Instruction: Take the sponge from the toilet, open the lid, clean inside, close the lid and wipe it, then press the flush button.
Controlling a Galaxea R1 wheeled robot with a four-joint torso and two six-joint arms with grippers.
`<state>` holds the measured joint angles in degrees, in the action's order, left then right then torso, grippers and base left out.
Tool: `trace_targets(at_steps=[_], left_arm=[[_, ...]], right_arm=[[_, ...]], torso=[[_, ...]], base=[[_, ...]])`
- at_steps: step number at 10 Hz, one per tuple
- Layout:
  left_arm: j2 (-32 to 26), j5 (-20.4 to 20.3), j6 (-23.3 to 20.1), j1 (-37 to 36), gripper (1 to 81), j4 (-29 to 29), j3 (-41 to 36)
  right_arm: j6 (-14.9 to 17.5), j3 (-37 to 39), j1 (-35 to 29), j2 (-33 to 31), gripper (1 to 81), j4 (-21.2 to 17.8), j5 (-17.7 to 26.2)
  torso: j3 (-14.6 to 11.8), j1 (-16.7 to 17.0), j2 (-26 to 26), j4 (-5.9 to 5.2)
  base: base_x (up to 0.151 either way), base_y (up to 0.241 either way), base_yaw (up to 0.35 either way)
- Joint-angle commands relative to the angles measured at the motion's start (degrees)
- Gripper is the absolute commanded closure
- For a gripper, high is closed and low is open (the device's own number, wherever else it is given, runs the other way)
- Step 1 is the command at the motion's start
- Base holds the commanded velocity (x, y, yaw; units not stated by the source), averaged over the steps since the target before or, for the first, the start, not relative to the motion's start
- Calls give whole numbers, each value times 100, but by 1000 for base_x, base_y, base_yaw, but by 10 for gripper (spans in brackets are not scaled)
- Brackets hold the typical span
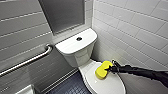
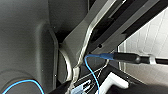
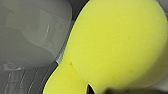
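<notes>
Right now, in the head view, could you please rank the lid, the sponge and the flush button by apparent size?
1. lid
2. sponge
3. flush button
The button sits farther from the camera, but the order is plain.

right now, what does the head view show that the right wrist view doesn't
Head view, beyond the wrist view: the tank with the flush button, the grab bar on the tiled wall, and the right gripper holding the sponge against the closed lid. Right wrist view, beyond the head view: the sponge's pinched middle, seen close. Both: the yellow sponge, glossy white toilet surface and dark floor.
</notes>
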<state>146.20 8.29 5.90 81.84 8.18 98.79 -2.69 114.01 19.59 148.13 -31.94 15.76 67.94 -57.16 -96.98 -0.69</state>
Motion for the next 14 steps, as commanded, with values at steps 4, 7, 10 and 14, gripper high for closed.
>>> trace_targets(at_steps=[4, 7, 10, 14], left_arm=[[-64, 454, -28, 101, 10, -45, -79], [-47, 384, -28, 136, 10, -36, -79], [-55, 376, -28, 179, 10, -18, -97], [-12, 375, -36, 179, 10, 9, -114]], right_arm=[[-978, 1649, -846, 1195, 811, -251, 33], [-1408, 2054, -627, 1301, 811, -251, -223], [-1664, 1706, -65, 916, 811, -251, -599], [-1717, -371, 647, -561, 811, -251, -1821]], torso=[[-2, -2, 2, 0], [-2, -2, 2, 0], [-2, -2, 2, 0], [-2, -2, 2, 0]], base=[[0, 0, 0], [0, 0, 0], [0, 0, 0], [0, 0, 0]])
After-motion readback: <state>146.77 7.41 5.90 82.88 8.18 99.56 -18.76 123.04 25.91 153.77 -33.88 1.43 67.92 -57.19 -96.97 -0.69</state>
